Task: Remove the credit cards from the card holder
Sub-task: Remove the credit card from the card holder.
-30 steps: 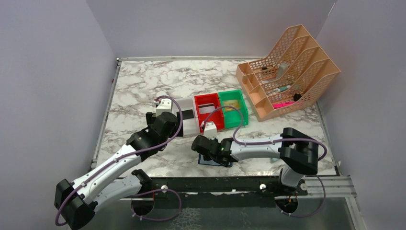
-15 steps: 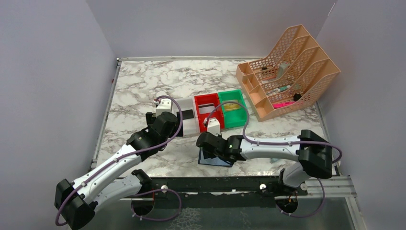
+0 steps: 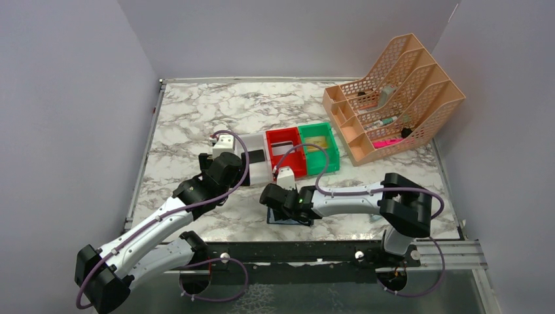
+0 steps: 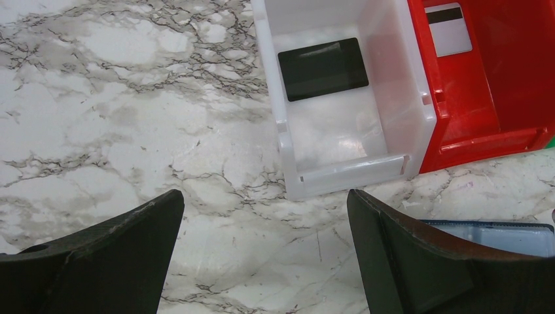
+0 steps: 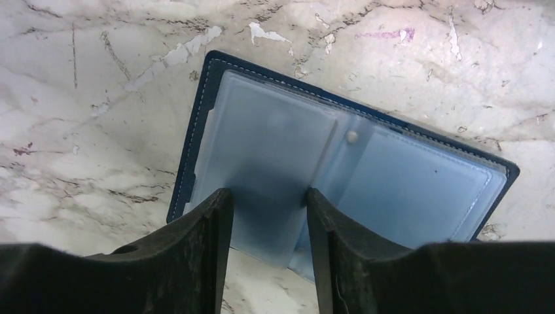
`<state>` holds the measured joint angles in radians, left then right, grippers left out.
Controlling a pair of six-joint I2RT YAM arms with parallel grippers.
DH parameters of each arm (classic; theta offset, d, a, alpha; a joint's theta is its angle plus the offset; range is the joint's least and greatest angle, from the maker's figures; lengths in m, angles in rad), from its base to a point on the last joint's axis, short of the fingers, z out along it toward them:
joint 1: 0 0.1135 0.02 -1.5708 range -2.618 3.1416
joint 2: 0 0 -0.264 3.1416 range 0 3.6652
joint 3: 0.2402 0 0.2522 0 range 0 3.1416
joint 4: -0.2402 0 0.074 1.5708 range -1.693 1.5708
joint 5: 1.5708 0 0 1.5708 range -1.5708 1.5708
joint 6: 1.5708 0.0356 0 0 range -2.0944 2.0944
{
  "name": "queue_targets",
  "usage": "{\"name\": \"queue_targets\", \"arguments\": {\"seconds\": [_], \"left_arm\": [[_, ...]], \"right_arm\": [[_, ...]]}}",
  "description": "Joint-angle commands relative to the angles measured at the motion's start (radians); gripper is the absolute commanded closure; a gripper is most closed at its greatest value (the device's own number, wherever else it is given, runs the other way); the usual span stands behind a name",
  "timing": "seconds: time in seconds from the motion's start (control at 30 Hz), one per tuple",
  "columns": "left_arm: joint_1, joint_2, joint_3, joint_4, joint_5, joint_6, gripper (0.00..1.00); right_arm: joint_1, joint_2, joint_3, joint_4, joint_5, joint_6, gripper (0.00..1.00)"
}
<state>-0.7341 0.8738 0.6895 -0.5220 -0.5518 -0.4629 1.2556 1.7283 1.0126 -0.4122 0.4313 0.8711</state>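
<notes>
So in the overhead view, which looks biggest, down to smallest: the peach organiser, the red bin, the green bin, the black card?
1. The peach organiser, clearly the largest.
2. The red bin and the green bin: they look alike, so no ranking between them.
3. The black card, the smallest.

The top view looks down from above and behind the arm bases, far enough off to take in the whole white-and-grey marbled surface (image 3: 196,111). The left wrist view hangs close over the translucent white plastic bin (image 4: 353,169), facing down and away from the bases. The right wrist view looks nearly straight down, very near, at the open navy-blue folding card holder (image 5: 419,183) on the bases' side of that bin. All three views show it.
</notes>
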Motion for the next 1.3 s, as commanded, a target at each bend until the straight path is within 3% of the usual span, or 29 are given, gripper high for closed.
{"name": "queue_targets", "arguments": {"seconds": [0.0, 0.17, 0.37, 0.87, 1.1, 1.27], "left_arm": [[0.004, -0.005, -0.007, 0.007, -0.023, -0.004, 0.01], [0.004, -0.002, -0.007, 0.008, -0.016, -0.005, 0.01], [0.004, -0.008, -0.003, 0.015, 0.073, -0.023, 0.01], [0.004, 0.039, -0.151, 0.295, 0.625, -0.231, 0.01], [0.004, 0.087, -0.225, 0.451, 0.788, -0.277, 0.02], [0.003, 0.144, -0.248, 0.509, 0.845, -0.294, 0.08]], "right_arm": [[0.005, 0.039, -0.013, -0.05, 0.024, 0.026, 0.58], [0.004, -0.005, -0.046, 0.013, 0.025, -0.019, 0.81], [-0.002, -0.051, -0.098, 0.139, -0.061, -0.075, 0.99], [-0.166, -0.217, -0.315, 0.501, -0.441, -0.078, 0.99], [-0.249, -0.264, -0.431, 0.667, -0.582, -0.031, 0.99], [-0.273, -0.29, -0.479, 0.723, -0.612, -0.013, 0.99]]}}
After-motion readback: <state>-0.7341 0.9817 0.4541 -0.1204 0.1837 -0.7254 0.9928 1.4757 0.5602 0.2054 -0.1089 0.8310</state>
